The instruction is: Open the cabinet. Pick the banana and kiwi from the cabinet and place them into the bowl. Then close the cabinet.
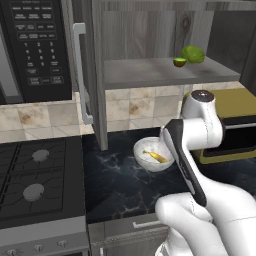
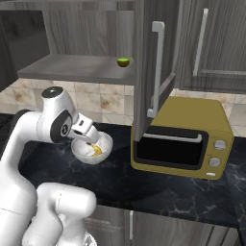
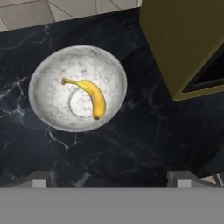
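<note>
Hand view shows the banana [image 3: 91, 97] lying in the bowl [image 3: 48, 74] at upper left, so the fingers [image 3: 111, 179] stand wide, empty. At upper right of the left base view the kiwi [image 1: 179, 62] waits on the cabinet [image 1: 150, 45] shelf.

— Where are we? We'd say a home kitchen: a black marbled stone counter [image 1: 120, 185] runs under a dark grey-brown wood-grain wall cabinet [image 1: 150, 30] with long silver bar handles.

— Agreed. At the counter's left edge we see a black gas stove [image 1: 37, 180] with round burners, and a black built-in microwave [image 1: 35, 47] above it.

— We also spot beige stone tiles [image 1: 45, 117] on the back wall, and an olive-yellow toaster oven [image 2: 180, 139] towards the counter's right end.
</note>
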Robot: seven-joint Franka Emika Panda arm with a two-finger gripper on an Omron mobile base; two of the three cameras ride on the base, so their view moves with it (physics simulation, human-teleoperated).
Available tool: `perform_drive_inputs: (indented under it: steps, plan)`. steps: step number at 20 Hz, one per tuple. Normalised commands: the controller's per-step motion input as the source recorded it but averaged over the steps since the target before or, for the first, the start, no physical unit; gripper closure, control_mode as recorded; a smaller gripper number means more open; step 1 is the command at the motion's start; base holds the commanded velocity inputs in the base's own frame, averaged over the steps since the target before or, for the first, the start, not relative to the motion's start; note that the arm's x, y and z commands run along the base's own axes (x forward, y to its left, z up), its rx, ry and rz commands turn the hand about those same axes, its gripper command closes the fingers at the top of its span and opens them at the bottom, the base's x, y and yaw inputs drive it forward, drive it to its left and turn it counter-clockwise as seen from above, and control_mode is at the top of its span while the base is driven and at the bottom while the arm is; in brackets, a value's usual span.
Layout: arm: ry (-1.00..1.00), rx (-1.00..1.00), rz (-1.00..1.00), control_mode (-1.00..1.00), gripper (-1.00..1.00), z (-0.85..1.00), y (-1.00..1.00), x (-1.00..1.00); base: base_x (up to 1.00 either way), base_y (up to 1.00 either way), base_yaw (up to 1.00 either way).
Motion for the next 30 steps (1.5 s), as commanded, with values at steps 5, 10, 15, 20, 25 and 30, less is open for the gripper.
perform_drive_inputs:
  steps: [5,10,15,20,25,30]
  plan:
    - [0.0,0.0,0.0,-1.0,-1.0,0.42,0.0,-0.31,0.0,0.0,0.0]
    - [0.0,0.0,0.0,-1.0,-1.0,0.45,-0.04,-0.13,0.0,0.0,0.0]
    - [0.0,0.0,0.0,-1.0,-1.0,0.48,-0.06,-0.04,0.0,0.0,0.0]
    - [0.0,0.0,0.0,-1.0,-1.0,0.39,-0.03,0.0,0.0,0.0,0.0]
    - [-0.03,0.0,0.0,-1.0,-1.0,0.29,0.0,0.0,0.0,0.0,0.0]
    - [-0.06,0.0,0.0,-1.0,-1.0,0.25,0.0,0.0,0.0,0.0,0.0]
